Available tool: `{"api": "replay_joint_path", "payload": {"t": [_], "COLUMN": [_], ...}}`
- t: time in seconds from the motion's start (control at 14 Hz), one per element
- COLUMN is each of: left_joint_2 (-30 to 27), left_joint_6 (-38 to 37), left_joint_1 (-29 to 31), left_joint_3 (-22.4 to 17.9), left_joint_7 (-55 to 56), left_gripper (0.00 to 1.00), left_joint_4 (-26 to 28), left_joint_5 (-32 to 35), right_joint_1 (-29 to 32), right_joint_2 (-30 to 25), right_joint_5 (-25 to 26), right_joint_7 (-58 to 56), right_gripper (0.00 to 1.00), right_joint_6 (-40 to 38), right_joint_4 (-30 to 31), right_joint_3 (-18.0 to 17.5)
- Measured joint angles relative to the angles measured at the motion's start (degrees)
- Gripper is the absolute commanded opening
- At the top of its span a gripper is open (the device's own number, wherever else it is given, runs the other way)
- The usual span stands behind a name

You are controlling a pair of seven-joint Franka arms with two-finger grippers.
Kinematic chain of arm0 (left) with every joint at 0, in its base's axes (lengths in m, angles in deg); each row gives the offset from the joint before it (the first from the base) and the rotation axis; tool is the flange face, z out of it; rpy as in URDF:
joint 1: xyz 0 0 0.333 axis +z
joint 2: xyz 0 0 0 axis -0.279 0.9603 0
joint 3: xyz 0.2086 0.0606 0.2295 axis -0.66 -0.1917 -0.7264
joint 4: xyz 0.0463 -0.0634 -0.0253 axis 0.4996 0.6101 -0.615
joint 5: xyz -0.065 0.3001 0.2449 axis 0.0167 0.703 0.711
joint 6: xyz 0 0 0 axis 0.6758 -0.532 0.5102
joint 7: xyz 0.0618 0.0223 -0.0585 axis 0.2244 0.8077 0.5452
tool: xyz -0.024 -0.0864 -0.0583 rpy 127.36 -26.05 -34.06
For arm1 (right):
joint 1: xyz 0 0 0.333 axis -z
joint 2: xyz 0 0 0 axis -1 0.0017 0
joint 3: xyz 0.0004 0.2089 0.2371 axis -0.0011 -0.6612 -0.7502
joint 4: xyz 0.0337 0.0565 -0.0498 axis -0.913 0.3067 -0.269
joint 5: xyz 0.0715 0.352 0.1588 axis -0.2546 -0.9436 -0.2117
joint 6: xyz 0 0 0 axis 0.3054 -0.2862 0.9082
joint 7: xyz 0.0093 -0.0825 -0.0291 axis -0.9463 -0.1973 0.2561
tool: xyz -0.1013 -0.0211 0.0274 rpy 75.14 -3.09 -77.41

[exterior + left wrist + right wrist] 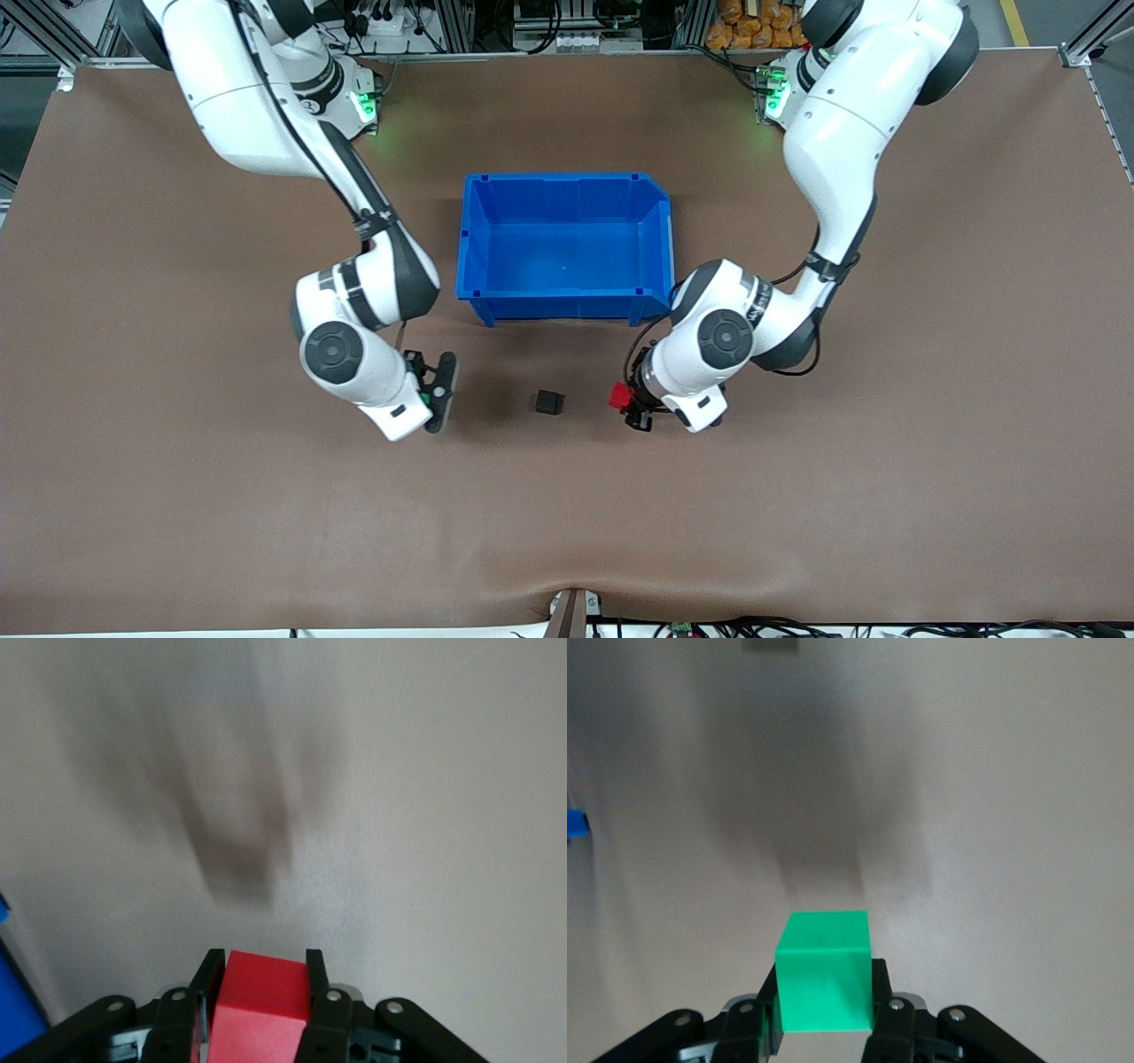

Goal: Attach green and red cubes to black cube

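Observation:
The black cube (548,402) sits on the brown table, nearer to the front camera than the blue bin (564,244). My left gripper (625,400) is low over the table beside the black cube, toward the left arm's end, shut on the red cube (262,997). The red cube (619,395) pokes out toward the black cube. My right gripper (440,392) hovers over the table toward the right arm's end, shut on the green cube (825,980). The arm hides most of the green cube in the front view.
The blue bin is open-topped and stands between the two arms, its front wall (567,306) close to both elbows. Bare brown table (567,514) lies between the cubes and the front camera.

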Motion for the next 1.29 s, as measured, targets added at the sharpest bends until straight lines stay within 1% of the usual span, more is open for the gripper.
{"api": "replay_joint_path", "payload": {"t": [0.29,0.5,0.72,0.79,1.0,1.29], "left_joint_2": [3.5,5.1,7.0,7.6,9.0,9.2], "left_joint_6": [0.0,0.0,0.1,0.4,2.3,3.1], "left_joint_1": [-2.1,-3.5,-7.6,-8.6,-9.4,-9.4], "left_joint_3": [-0.1,-0.4,-4.2,-4.9,-5.3,-5.3], "left_joint_7": [1.5,2.5,4.7,5.0,5.2,6.8], "left_gripper": [0.00,0.00,0.00,0.00,0.00,0.00], "left_joint_4": [-3.6,-5.3,-7.5,-8.2,-8.9,-9.1], "left_joint_5": [0.0,0.0,0.0,0.0,0.0,-0.1], "right_joint_1": [0.3,0.1,-0.1,-0.2,-0.8,-1.1], "right_joint_2": [2.3,3.6,3.9,4.0,4.4,4.9], "right_joint_5": [-0.3,-1.3,-1.8,-1.9,-2.0,-2.2], "right_joint_7": [0.1,0.8,2.4,3.1,4.0,4.4], "right_gripper": [0.00,0.00,0.00,0.00,0.00,0.00], "right_joint_6": [0.0,-0.1,-0.2,-0.2,-0.3,-0.3], "right_joint_4": [-1.9,-3.1,-3.5,-3.6,-4.2,-5.0], "right_joint_3": [0.6,0.5,0.4,0.3,0.2,0.2]}}
